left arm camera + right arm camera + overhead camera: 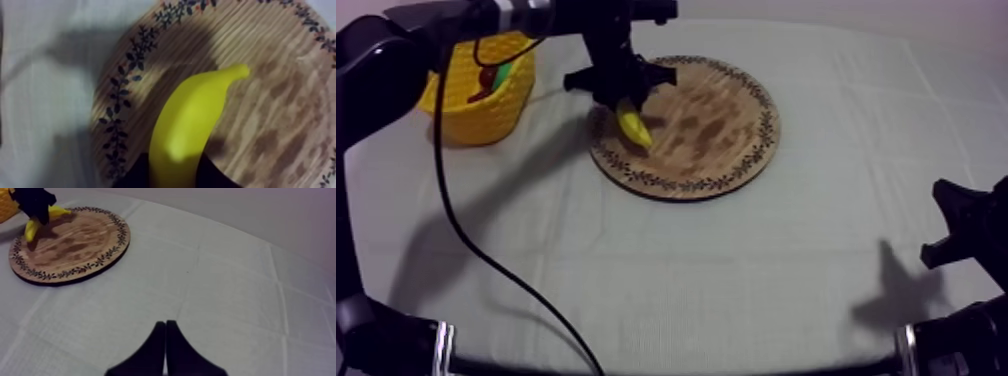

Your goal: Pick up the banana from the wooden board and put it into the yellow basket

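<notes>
Under both pincers lies the worktop [736, 280], spread with a grey-white cloth, and most of it is bare around the right pincer [165, 338]. That pincer sits low at my right side, well apart from everything else. Its black fingers are pressed together into a narrow wedge with nothing between them.

Below the left pincer [626, 100] is the round wooden board [716, 130], with a ring of small dark leaves along its rim. The pincer hangs over the board's rim on the side nearest the yellow basket [486, 115], not over the middle. The basket stands on the cloth just beyond that rim, near the left pincer on the side away from the right pincer and apart from the board. A red shape and a green one [488, 80] show inside it, too small for me to name.

Between the left pincer's fingers [212, 175] is the banana [187, 130]. They pinch it around its middle, one finger on each side, and one end of it slants away from the pincer over the board's grain, throwing a shadow there. From the top view it hangs tilted directly beneath the pincer, just inside the patterned rim. I cannot tell whether either end touches the wood or clears it.
</notes>
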Controlling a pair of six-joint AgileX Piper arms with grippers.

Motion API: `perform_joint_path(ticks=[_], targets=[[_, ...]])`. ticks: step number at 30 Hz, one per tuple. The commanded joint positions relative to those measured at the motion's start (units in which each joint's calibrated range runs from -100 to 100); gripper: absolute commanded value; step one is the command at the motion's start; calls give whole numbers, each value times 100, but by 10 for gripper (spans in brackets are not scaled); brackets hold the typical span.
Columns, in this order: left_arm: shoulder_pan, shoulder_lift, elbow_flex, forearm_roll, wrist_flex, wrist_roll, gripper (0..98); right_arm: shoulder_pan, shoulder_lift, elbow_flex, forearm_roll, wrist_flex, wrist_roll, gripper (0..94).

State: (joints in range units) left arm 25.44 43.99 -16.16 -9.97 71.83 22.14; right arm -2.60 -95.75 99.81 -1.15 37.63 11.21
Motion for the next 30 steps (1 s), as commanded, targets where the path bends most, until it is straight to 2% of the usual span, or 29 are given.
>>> perform_joint_path(ticks=[1, 10, 17, 24, 30], targets=[[-20, -675, 194, 0, -9, -69, 193, 0, 0, -3, 0, 4, 0, 3], [-321, -3015, 1279, 99, 343, -588, 198, 0, 0, -3, 0, 4, 0, 3], [-961, -4271, 1728, 127, 602, -1178, 202, 0, 0, -3, 0, 4, 0, 3], [-1650, -4365, 1300, -56, 463, -1764, 191, 0, 0, -3, 0, 4, 0, 3], [-2048, -3872, 863, -249, 15, -2034, 183, 0, 0, -3, 0, 4, 0, 3]])
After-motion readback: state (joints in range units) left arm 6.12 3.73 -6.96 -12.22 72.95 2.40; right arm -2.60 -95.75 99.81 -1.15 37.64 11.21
